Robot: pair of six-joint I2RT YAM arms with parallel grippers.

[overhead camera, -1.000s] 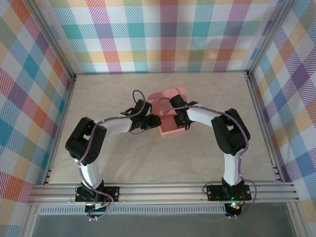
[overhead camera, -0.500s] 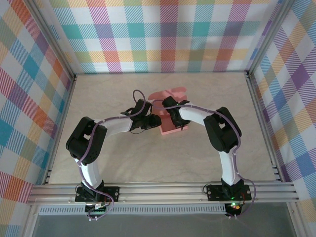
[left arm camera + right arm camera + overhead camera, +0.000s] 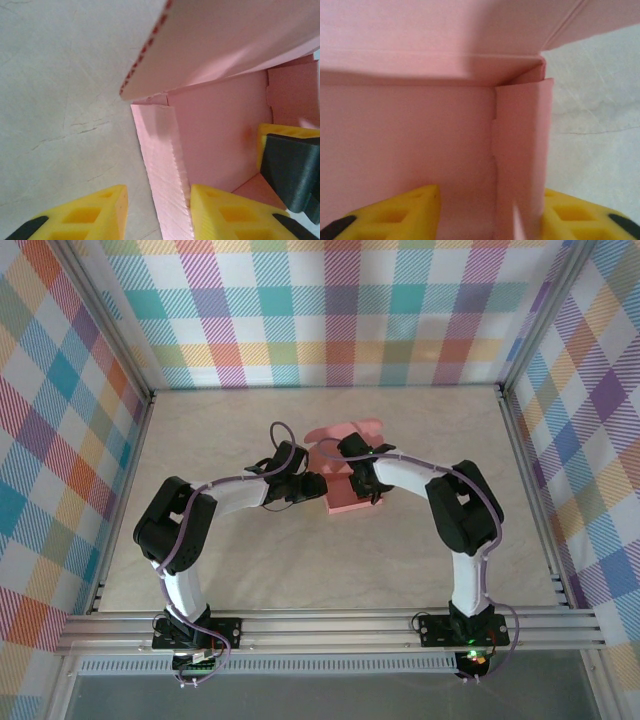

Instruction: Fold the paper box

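Left fingers (image 3: 85, 215) and right fingers (image 3: 395, 215) stand released, each astride a side wall of the half-formed paper box (image 3: 342, 504); next, I judge, pinch those walls upright.

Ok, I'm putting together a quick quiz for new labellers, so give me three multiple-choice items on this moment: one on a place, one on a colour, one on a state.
1. Where does the paper box lie on the table?
A) by the arm bases
B) near the middle
C) in the far left corner

2. What colour are the fingers of the left claw?
A) blue
B) white
C) yellow

3. What state is the paper box in?
A) a flat blank
B) fully closed
C) partly folded, walls up, not closed

Answers:
1 B, since the top view shows it mid-table.
2 C, since they show yellow in the left wrist view.
3 C, since both wrist views show upright walls and the open inside.
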